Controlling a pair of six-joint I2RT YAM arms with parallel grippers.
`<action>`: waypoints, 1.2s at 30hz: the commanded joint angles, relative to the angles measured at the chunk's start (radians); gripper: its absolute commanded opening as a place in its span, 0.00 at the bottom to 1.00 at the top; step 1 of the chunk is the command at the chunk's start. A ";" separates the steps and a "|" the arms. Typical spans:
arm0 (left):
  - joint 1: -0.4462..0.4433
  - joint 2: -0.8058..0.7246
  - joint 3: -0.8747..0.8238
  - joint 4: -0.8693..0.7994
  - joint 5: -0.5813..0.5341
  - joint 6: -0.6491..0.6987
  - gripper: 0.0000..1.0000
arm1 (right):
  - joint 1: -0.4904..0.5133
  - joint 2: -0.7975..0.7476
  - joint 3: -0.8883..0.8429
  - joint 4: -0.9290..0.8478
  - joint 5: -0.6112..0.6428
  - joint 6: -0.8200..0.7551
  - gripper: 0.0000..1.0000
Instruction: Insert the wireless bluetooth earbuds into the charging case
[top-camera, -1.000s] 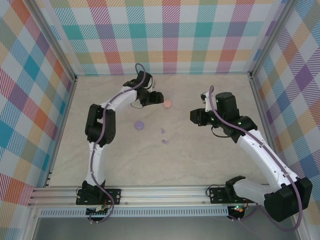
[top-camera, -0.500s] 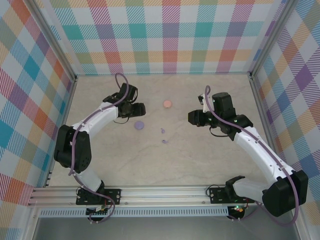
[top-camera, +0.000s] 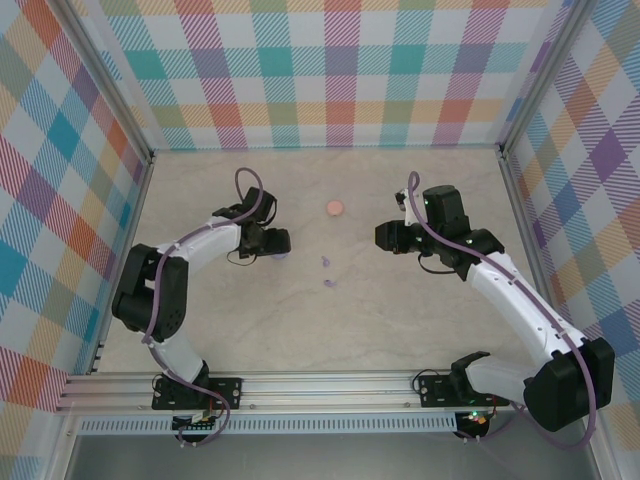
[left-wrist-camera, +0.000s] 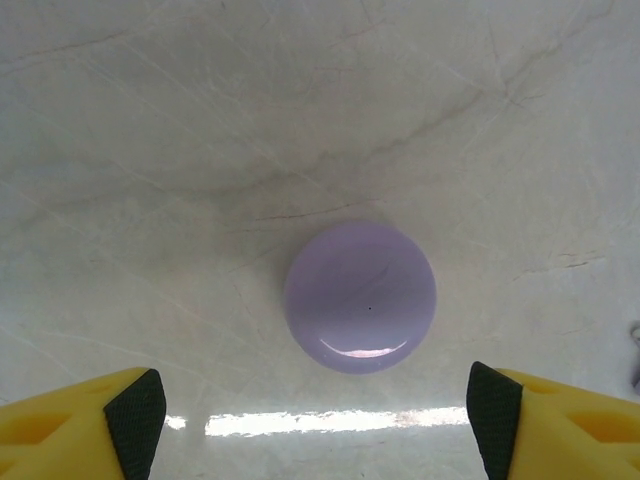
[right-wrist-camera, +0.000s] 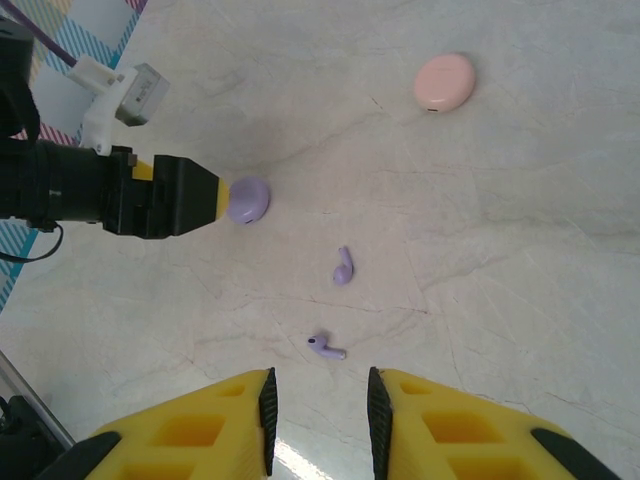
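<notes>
Lying mutually crosswise, earbuds (right-wrist-camera: 343, 266); left gripper (left-wrist-camera: 315, 420) wide open, right gripper (right-wrist-camera: 318, 410) barely, both empty.

Robotics lab: an enclosed tabletop test cell.

An aluminium rail (top-camera: 330, 383) runs along the near edge of a pale, marble-look tabletop (top-camera: 400, 320). The left arm (top-camera: 165, 290) and the right arm (top-camera: 520, 310), both white and black, are bolted to it side by side, with purple cables (top-camera: 415, 205) looped along their links. Beyond the rail, bare metal frame posts (top-camera: 105, 85) rise at the far corners, and flat wall panels (top-camera: 340, 70) printed in pastel checks close in the table behind and on both sides. Just in front of the rail lies a perforated metal strip (top-camera: 320, 425).
</notes>
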 joint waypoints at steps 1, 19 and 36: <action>0.003 0.048 0.019 0.023 0.032 0.026 0.81 | 0.002 0.006 -0.004 0.012 -0.015 0.003 0.34; -0.041 0.221 0.161 -0.037 0.012 0.049 0.77 | 0.002 0.030 0.009 0.000 -0.004 -0.003 0.34; -0.083 0.282 0.249 -0.019 0.124 0.131 0.52 | 0.002 0.060 0.019 -0.014 0.046 0.005 0.34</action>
